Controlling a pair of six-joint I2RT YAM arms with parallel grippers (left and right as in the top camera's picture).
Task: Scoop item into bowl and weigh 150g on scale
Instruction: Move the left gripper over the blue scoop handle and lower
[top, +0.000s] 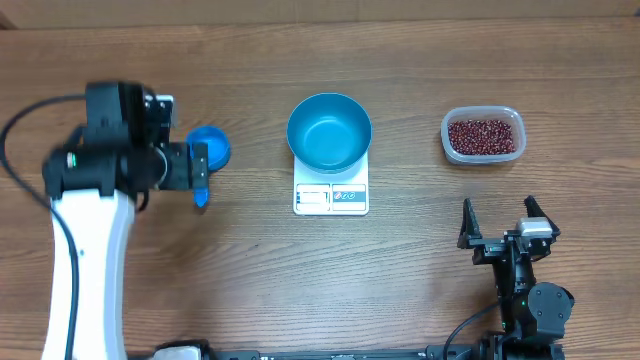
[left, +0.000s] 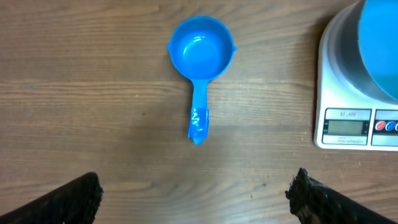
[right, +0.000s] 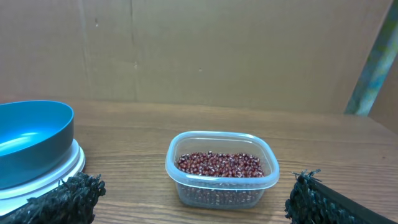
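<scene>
Both grippers empty, nothing scooped yet. Left gripper (left: 196, 186) hovers over the scoop (left: 202, 50), fingers spread wide. Right gripper (top: 500, 218) is parked raised near the table (top: 400, 300) edge, fingers also spread, holding nothing.

Beans (right: 219, 163) are all in the clear tub (right: 221, 190), well right of the scale (top: 331, 197). Bowl (top: 329, 130) sits on the scale and looks empty from overhead.

I read the step in hand as grabbing the scoop with the left arm:
- the handle runs straight toward the wrist camera, so the closing axis already crosses it and I'd leave yaw alone
- the handle sits ahead of the fingertips, so I'd go forward first, then down
- I'd pinch mid-handle, not the taped tip, to stop the cup swinging
- fingertips should stay off the table on the way down
- cup level on the lift

The scale is just right of the scoop, so I'd give it room and not nudge the bowl
</scene>
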